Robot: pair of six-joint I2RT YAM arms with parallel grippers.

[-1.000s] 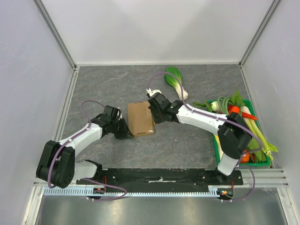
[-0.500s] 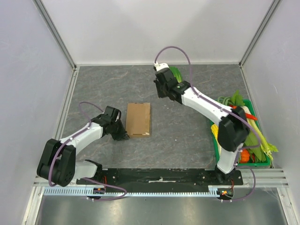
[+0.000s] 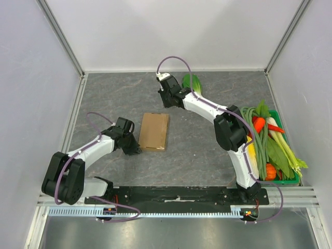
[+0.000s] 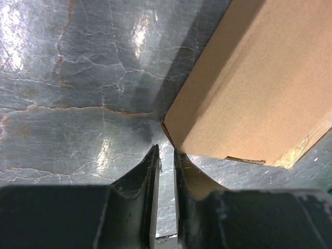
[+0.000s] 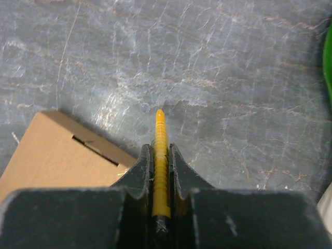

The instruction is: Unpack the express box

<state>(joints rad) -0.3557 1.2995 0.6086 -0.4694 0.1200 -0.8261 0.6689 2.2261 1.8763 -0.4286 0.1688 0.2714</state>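
Note:
The express box (image 3: pixel 154 131), a flat brown cardboard box, lies closed on the grey table; its top face fills the upper right of the left wrist view (image 4: pixel 259 88). My left gripper (image 3: pixel 135 150) sits low at the box's near left corner. Its jaws (image 4: pixel 165 155) stand a narrow gap apart with nothing between them, and the right fingertip touches the box corner. My right gripper (image 3: pixel 165 102) hovers just beyond the box's far end, shut on a thin yellow ridged tool (image 5: pixel 161 129) that sticks out past the fingertips (image 5: pixel 162 149). The box's end (image 5: pixel 57 150) shows at lower left there.
A green-and-white bok choy (image 3: pixel 193 84) lies at the back of the table, right of my right wrist. A green crate (image 3: pixel 270 181) full of vegetables stands at the right edge. Grey walls close in the table on three sides.
My right arm left the box, lifted back toward the bok choy, then swung left with the yellow tool still held. The box now lies flat, slightly turned. My left gripper stayed at the corner.

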